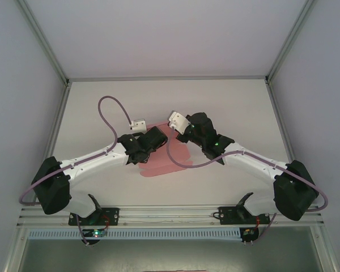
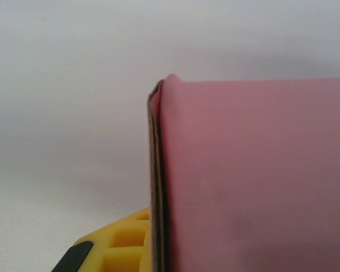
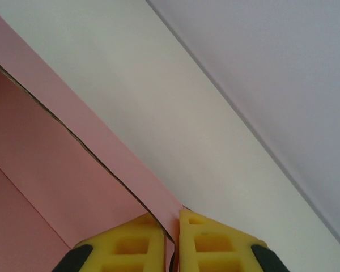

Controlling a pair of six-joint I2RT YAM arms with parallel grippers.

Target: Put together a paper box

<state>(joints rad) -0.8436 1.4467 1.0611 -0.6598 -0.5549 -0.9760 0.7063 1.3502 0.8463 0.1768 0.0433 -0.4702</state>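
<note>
- The white bench sits between pale walls, with both arm bases at its near edge.
- The left arm and the right arm both reach inward and meet over the middle of the bench.
- The paper box is a pink sheet, already partly folded. It lies mid-bench between and under the two wrists, with its near part flat on the bench.
- In the left wrist view the pink card stands close to the lens. It has a doubled, folded edge running down its left side.
- The left tool is pressed together on that folded edge. One yellow finger shows just left of the card, and the card covers the other.
- The right tool is pinching a thin edge of the pink card. Its two yellow fingers are nearly touching, with the paper's rim caught in the narrow slit between them.
- From that pinch the card runs up and to the left, showing a crease and a dark cut line.
</note>
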